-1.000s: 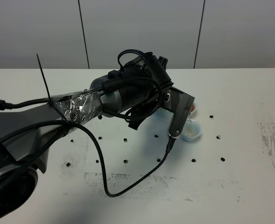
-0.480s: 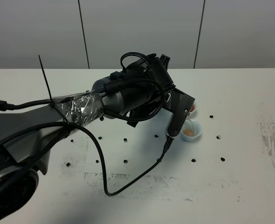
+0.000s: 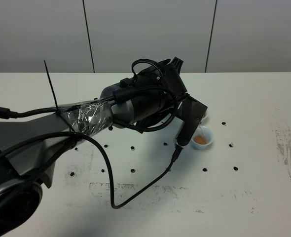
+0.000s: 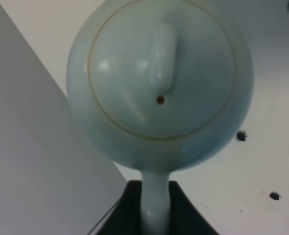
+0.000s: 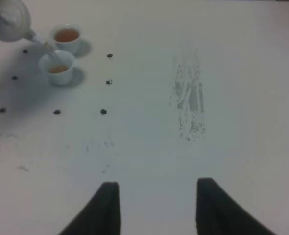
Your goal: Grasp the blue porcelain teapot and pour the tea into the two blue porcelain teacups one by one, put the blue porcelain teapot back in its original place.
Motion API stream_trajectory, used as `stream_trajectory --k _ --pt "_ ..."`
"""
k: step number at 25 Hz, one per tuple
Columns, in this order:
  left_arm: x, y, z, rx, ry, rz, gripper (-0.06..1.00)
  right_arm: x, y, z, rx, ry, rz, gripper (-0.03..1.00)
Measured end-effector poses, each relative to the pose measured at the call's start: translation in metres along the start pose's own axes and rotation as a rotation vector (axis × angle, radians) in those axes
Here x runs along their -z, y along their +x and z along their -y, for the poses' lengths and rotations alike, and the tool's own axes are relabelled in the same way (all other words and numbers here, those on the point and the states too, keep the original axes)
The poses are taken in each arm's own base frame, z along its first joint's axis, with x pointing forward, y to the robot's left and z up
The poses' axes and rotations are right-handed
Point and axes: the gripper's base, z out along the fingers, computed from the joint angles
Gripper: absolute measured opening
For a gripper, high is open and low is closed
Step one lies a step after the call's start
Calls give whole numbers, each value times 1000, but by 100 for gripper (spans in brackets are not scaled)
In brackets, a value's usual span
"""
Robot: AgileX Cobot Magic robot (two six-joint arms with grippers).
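Note:
The blue porcelain teapot (image 4: 159, 83) fills the left wrist view, lid toward the camera. My left gripper (image 4: 154, 213) is shut on its loop handle (image 4: 153, 200). The right wrist view shows the teapot (image 5: 7, 19) tilted, its spout pouring a thin stream into the nearer teacup (image 5: 58, 68). That teacup (image 3: 201, 139) holds orange tea. The second teacup (image 5: 67, 35) stands just behind it with tea in it, and is mostly hidden by my left arm (image 3: 135, 103) in the high view. My right gripper (image 5: 156, 205) is open and empty, well away from the cups.
The white table (image 3: 254, 98) has rows of small dark holes and a scuffed grey patch (image 3: 286, 148) at the right. A black cable (image 3: 135, 190) hangs from my left arm and loops over the table in front of the cups.
My left wrist has rolled a little further, tipping the teapot more. The orange tea in the nearer teacup has risen. The right gripper's earlier position is not shown.

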Motion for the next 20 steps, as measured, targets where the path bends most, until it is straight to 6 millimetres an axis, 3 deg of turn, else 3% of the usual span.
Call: stream_trajectory --k 20 --pt "2 -4 0 -26 -2 -13 4 0 0 0 0 0 0 35"
